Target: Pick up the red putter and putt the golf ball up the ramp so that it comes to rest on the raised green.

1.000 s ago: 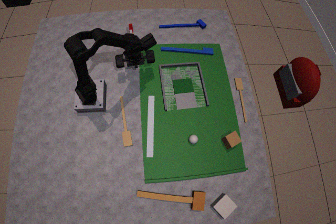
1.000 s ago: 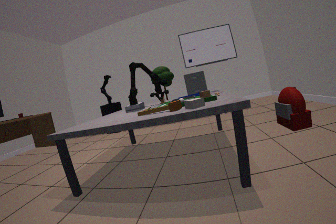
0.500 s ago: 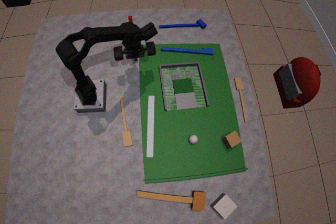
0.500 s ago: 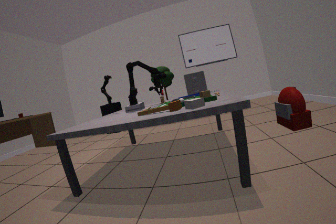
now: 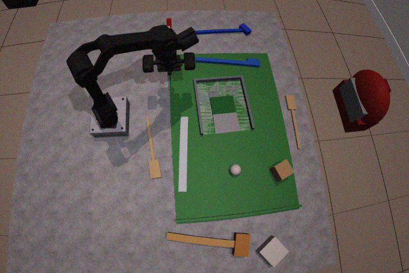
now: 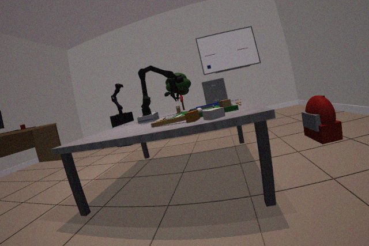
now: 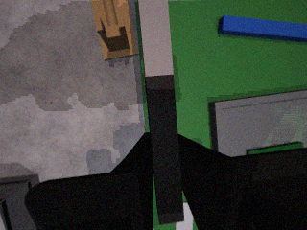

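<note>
The fingers are pinching the putter (image 5: 169,22) by the turf's (image 5: 211,197) back corner, well apart from the ball (image 5: 235,169), so this carry is calling for a firm, untwisted hold, bringing the head down behind the ball, facing the ramp (image 5: 226,123).

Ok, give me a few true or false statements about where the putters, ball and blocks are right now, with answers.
1. The jaws are shut on the red putter. True.
2. The golf ball rests on the raised green. False: it sits lower down on the green mat, near the tan block.
3. Two blue putters are in view. True.
4. The white block sits on the green mat. False: it lies off the mat.
</note>
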Controlling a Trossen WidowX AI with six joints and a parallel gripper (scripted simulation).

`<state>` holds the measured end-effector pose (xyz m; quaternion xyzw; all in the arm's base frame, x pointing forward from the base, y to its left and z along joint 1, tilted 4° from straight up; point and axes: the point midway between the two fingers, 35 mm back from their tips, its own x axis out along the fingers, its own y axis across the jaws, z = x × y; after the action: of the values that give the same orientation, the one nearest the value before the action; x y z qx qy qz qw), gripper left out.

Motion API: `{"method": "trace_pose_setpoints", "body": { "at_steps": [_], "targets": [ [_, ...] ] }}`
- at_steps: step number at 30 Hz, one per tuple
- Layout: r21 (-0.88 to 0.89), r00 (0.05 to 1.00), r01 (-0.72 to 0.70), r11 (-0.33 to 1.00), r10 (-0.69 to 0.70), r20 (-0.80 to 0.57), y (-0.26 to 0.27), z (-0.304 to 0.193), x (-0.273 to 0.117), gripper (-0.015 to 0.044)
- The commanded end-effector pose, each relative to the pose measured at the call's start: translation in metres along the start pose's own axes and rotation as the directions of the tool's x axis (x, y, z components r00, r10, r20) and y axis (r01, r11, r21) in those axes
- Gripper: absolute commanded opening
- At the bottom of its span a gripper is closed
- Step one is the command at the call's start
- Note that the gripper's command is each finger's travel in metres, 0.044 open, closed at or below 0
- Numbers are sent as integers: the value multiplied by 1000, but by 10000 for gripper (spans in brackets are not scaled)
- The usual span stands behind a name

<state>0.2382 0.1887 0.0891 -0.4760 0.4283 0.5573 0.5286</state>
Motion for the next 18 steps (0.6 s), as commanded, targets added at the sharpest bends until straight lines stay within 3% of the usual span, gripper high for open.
{"method": "trace_pose_setpoints", "body": {
  "at_steps": [1, 18],
  "targets": [
    [85, 1000, 30, 996, -29, -8, -19, -16, -9, 0],
    [400, 992, 121, 908, -101, -71, -70, -101, -38, 0]
  ]
}}
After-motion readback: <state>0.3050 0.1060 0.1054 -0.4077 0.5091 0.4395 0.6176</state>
